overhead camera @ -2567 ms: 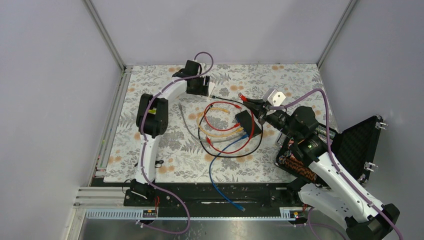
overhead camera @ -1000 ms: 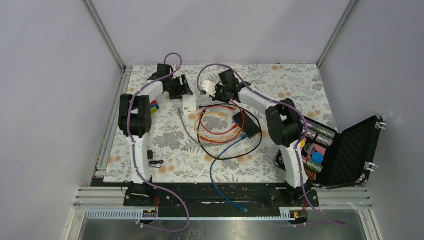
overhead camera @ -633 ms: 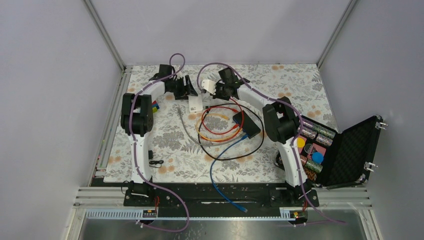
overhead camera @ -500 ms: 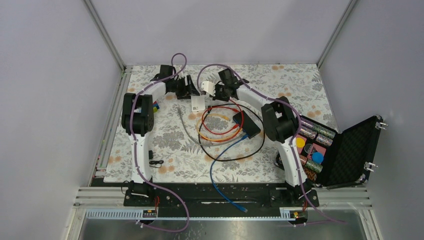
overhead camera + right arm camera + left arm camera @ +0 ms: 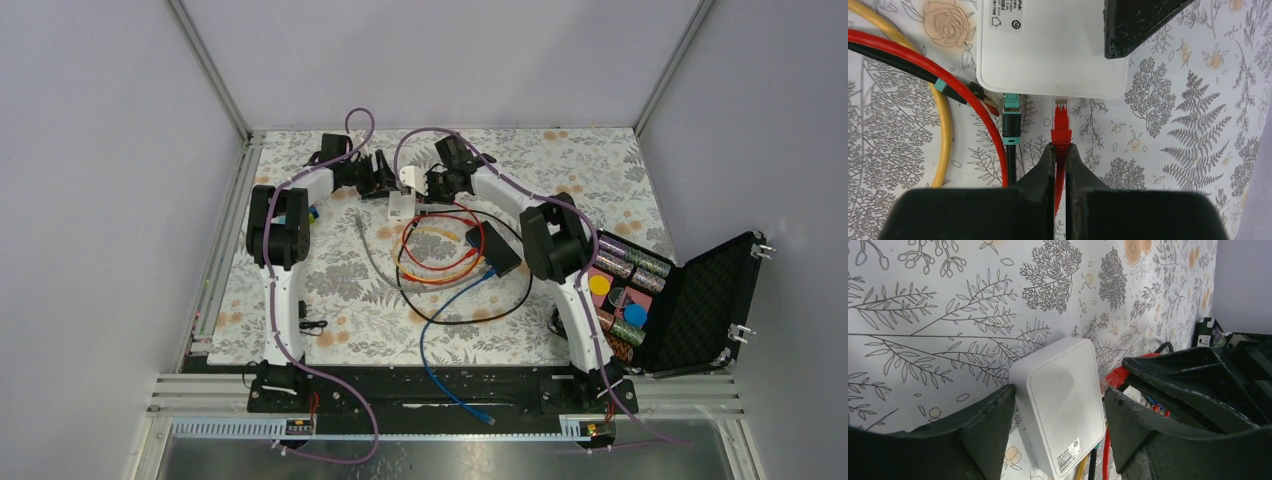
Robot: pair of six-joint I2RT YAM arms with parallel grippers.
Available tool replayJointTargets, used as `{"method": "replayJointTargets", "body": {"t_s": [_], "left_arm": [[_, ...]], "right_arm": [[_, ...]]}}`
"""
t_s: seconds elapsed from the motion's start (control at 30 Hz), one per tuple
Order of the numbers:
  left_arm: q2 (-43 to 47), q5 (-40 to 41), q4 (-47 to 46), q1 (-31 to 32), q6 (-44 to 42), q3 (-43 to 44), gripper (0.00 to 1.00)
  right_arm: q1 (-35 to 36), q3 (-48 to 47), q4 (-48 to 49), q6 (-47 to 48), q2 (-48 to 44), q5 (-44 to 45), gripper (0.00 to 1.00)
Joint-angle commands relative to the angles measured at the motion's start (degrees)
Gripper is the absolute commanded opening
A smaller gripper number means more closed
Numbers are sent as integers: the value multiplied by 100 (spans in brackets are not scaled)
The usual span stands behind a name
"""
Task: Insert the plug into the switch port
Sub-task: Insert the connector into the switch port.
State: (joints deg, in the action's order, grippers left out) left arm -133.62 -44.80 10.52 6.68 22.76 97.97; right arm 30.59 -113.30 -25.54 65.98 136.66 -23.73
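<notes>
The flat black switch box point(image 5: 493, 250) lies mid-table among coiled cables, apart from both grippers; its sockets cannot be made out. My right gripper point(image 5: 1060, 146) is shut on a red plug point(image 5: 1061, 120) just behind its head. The plug's tip touches the near edge of a small white rounded box point(image 5: 1048, 45), beside a black, teal-banded plug point(image 5: 1011, 120) seated in that box. My left gripper point(image 5: 1058, 395) straddles the white box point(image 5: 1060, 400), a finger against each side. In the top view both grippers, left point(image 5: 388, 185) and right point(image 5: 428, 190), meet at the white box point(image 5: 400, 207) at the far middle.
Red point(image 5: 478, 235), yellow point(image 5: 440, 270), black point(image 5: 500, 305) and blue point(image 5: 440, 350) cables loop around the switch box. A grey cable point(image 5: 372, 250) lies to the left. An open black case point(image 5: 700, 300) with coloured items stands at the right edge. Small coloured blocks point(image 5: 313, 212) lie by the left arm.
The right arm came down at the far middle with the red plug. The left gripper and the white box shifted right towards it.
</notes>
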Motion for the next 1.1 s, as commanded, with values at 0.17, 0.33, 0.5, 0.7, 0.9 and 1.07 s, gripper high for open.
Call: {"method": "replayJointTargets", "body": {"t_s": [0.17,0.33,0.5,0.7,0.9,1.07], "left_arm": [[178,-223,-154,25,-28,-162,65],[300,-119,-95,2,-14,-274,65],[326,358,224,-68,-71,-163,64],[345,403,117,-81,32,-129,63],[389,391,99,-81,118,-204,62],[368,464,173,-85,40,-243,62]], "right_arm": [[34,-1057,-551,-113,278,-806,0],[35,-1171,-553,-261,354,-568,0],[-56,-1350,-872,-56,557,83,0],[-79,-1453,-1125,232,677,330,0],[-79,-1754,-1376,113,817,387,0],[-147,-1661,-1524,51,717,335,0]]}}
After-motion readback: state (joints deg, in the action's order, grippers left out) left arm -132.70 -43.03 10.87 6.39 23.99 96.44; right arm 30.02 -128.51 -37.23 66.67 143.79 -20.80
